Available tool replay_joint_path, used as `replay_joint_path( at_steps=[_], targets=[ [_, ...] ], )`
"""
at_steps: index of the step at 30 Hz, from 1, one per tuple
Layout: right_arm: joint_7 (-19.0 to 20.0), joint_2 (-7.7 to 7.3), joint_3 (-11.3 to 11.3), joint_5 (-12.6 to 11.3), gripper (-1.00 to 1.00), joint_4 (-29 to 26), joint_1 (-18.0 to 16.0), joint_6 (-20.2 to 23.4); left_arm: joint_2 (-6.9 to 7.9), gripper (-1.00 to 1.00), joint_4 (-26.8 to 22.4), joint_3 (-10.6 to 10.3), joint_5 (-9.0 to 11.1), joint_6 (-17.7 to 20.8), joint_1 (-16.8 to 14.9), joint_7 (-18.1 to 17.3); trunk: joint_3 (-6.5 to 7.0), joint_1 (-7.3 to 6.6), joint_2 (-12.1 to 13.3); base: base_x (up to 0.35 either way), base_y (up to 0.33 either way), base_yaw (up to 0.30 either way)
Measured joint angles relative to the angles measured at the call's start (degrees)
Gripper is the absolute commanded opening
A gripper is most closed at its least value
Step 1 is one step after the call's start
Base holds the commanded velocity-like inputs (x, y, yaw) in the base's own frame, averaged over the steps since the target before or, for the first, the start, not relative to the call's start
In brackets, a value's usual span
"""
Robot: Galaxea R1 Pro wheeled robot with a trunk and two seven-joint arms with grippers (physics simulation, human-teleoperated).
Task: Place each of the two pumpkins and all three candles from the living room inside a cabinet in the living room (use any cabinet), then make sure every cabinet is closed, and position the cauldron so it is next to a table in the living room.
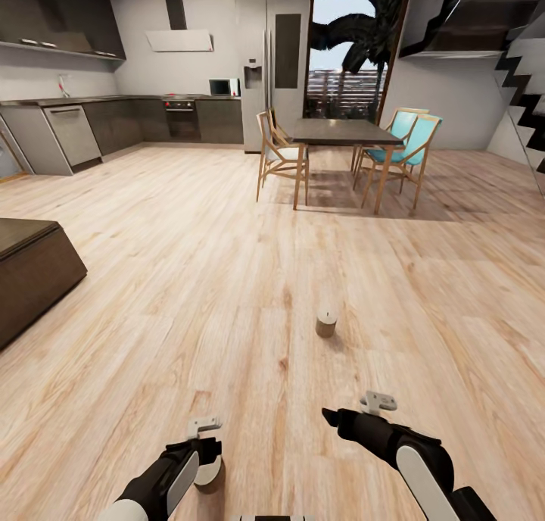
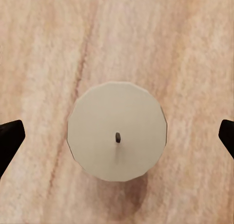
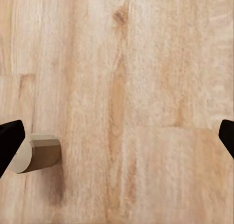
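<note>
You're out on the wide wood floor [image 1: 227, 279], the dark low cabinet [image 1: 30, 271] off to your near left, kitchen and dining table [image 1: 344, 131] far ahead. One candle [image 1: 326, 323] stands upright mid-floor, waiting its turn. Your left gripper [image 2: 117, 136] hangs straight over a second candle [image 2: 117, 131], fingers spread wide either side, nothing held: you look set for a top-down grab. Your right gripper [image 3: 117, 136] is wide open too, empty over bare boards, that candle just beside one finger.

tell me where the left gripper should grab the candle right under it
Grip the candle across its round side wall, coming straight down. It stands upright on the wood floor, wick up, centred between the left gripper's open fingertips, so any diameter works.
</note>
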Motion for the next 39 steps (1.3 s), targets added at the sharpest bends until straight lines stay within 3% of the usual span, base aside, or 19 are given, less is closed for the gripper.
replay_joint_path(
  at_steps=[16, 31, 39],
  targets=[
    [0.46, -0.01, 0.11, -0.01, 1.0, 0.0, 0.0, 0.08, 0.0, 1.0, 0.46, -0.08, 0.0, -0.07, 0.0, -0.02, 0.0, -0.01, 0.0, 0.126, 0.0, 0.0],
    [0.56, -0.01, 0.18, -0.01, 1.0, 0.01, 0.01, 0.11, 0.0, 1.0, 0.01, -0.17, -0.05, -0.77, 0.07, -0.08, 0.0, 0.0, 0.0, 0.017, 0.0, 0.0],
    [0.63, -0.09, 0.07, -0.08, 1.0, 0.01, 0.0, 0.11, 0.0, 1.0, 0.35, -0.21, -0.17, -1.34, 0.08, -0.08, -1.77, 0.21, -0.1, 0.0, 0.0, 0.0]
  ],
)
